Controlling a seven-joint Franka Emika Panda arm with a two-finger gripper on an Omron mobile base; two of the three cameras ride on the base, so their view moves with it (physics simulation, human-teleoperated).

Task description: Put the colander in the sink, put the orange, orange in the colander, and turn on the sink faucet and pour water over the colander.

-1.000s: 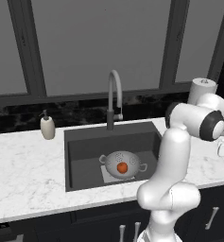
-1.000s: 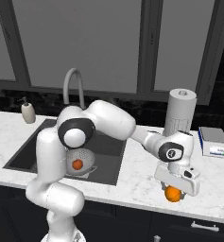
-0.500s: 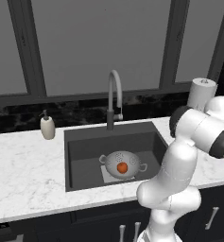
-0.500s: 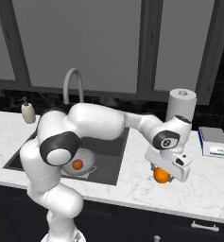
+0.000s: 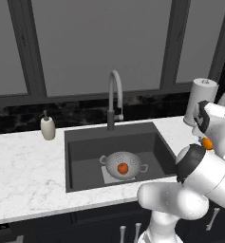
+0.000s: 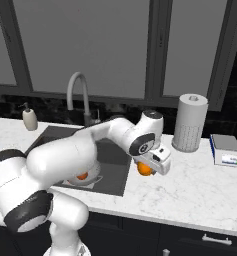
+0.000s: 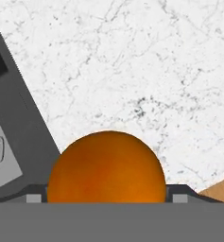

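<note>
No readable brand, label or writing appears anywhere. The deep rectangular dark-grey sink (image 5: 85, 161) is set into the white marble counter (image 6: 200, 190), with bare marble at 3 o'clock of its rim. The perforated silvery metal colander (image 5: 124, 164) rests on the sink floor, holding the darker reddish orange (image 5: 123, 168). The two-finger gripper (image 6: 149, 169) clamps the brighter yellow-orange fruit (image 7: 107, 168) above the counter, near that rim.
</note>
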